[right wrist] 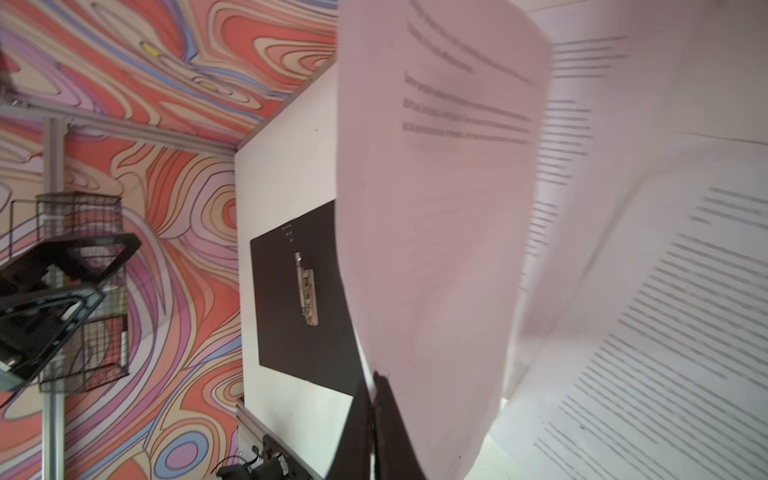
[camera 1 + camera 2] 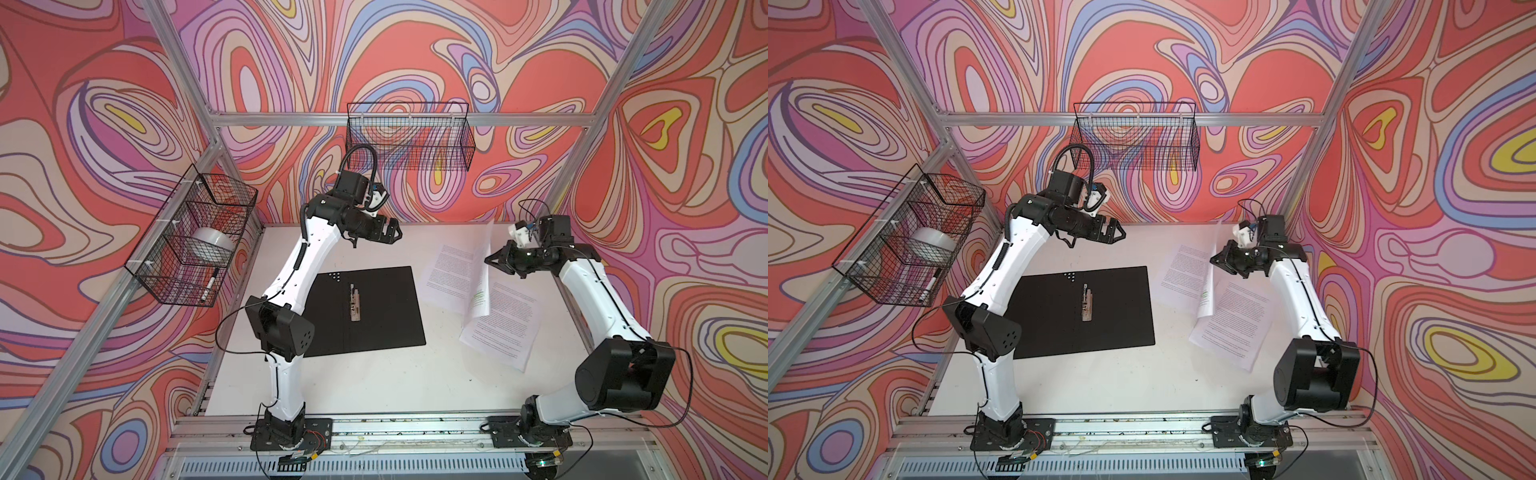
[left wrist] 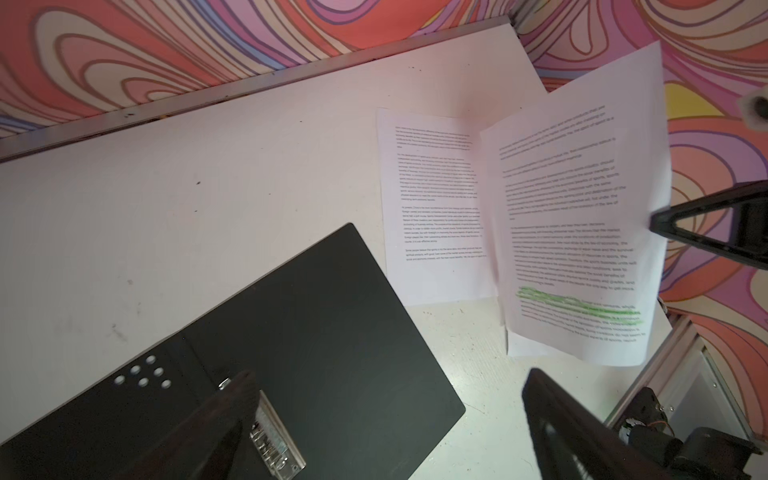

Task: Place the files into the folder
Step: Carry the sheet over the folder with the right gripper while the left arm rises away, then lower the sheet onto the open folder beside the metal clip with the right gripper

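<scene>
1. My right gripper [image 2: 489, 259] is clamped on one edge of the highlighted sheet [image 2: 481, 286], which stands lifted and curled beside my fingertips.
2. The other files [image 2: 503, 328] lie flat on the table [image 2: 374, 386] beneath it.
3. My left gripper [image 2: 397, 235] is spread wide and empty, raised over the far edge of the folder [image 2: 382, 320].
4. The folder lies open, black inside up, clip [image 2: 354, 303] showing, well apart from my right fingers.

The folder [image 2: 374, 311] lies opened flat on my table [image 2: 374, 386], left of centre, with its clip [image 2: 354, 305] along the middle fold. To its right lie two sheets, the far sheet [image 2: 451, 270] and the near sheet [image 2: 507, 328], one behind the other. Between them the lifted sheet [image 2: 481, 286] stands on edge, pinched in my right gripper [image 2: 489, 259]. My left gripper [image 2: 398, 232] hovers behind the folder's far edge.
</scene>
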Controlling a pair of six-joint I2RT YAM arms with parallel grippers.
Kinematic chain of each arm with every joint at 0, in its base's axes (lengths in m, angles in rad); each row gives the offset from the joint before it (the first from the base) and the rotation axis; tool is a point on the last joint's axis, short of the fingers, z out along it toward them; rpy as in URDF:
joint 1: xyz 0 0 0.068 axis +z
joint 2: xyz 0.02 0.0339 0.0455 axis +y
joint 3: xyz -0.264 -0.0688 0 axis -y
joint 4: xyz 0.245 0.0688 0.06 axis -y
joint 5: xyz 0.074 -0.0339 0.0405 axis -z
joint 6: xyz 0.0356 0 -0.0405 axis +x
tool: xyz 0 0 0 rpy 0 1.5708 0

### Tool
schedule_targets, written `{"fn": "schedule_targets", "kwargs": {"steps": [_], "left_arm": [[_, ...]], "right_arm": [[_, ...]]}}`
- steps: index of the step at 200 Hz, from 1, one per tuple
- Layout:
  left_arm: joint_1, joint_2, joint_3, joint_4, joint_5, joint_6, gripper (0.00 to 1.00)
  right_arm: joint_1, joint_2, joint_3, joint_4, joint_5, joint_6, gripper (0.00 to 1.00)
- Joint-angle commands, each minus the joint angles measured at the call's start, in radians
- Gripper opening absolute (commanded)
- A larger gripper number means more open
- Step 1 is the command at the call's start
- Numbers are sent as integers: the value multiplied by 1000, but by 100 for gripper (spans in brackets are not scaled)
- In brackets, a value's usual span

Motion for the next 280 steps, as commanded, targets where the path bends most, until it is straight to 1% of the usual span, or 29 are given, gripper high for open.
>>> {"fn": "schedule_targets", "kwargs": {"steps": [1, 40, 64, 82, 104, 117, 157, 161, 195, 213, 240, 280], "left_arm": [[64, -43, -51, -1, -28, -19, 100], [194, -98, -91, 15, 50, -62, 100], [245, -120, -97, 23, 70, -76, 100], [268, -130, -99, 28, 93, -85, 100], [272, -137, -106, 33, 106, -86, 99], [272, -136, -110, 35, 117, -90, 100], [272, -129, -141, 49, 141, -106, 100], [272, -130, -145, 51, 141, -107, 100], [271, -141, -192, 69, 148, -113, 100], [272, -148, -207, 74, 147, -113, 100], [272, -154, -222, 83, 153, -118, 99], [272, -150, -232, 89, 164, -127, 100]], "right_arm": [[102, 56, 90, -26, 14, 62, 0], [279, 165, 247, 8, -14, 137, 0], [347, 194, 252, 98, -63, 201, 0], [356, 190, 197, 194, -100, 253, 0], [356, 182, 93, 309, -112, 309, 0], [357, 197, 50, 330, -118, 315, 0], [357, 239, -44, 377, -81, 317, 0], [356, 268, -51, 383, -74, 316, 0], [357, 361, -126, 485, -80, 358, 0], [357, 397, -142, 486, -57, 358, 0], [357, 429, -135, 442, -14, 329, 0], [357, 480, -120, 437, -15, 315, 0]]}}
